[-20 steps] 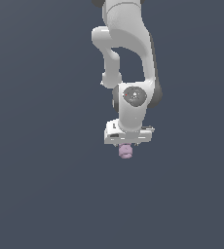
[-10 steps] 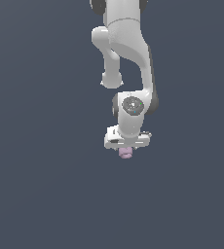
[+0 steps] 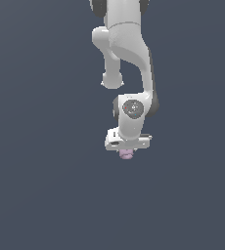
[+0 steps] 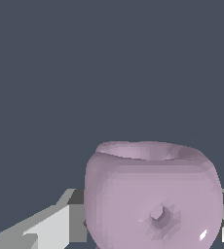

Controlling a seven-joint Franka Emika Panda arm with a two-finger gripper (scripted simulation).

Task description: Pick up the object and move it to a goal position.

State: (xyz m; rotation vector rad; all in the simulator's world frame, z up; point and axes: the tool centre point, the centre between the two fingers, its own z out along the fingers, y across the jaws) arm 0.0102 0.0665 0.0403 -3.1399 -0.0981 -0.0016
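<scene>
Object (image 3: 126,154) directly under end effector (image 3: 127,149), between fingers (image 4: 50,228); apparently pinched, contact partly hidden.

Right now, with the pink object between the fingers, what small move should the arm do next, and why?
Probably carry on toward the goal with the grip kept shut. The object sits just under the gripper, and the wrist view shows it filling the space between the fingers. No goal marker is visible, so I cannot tell the direction.
</scene>
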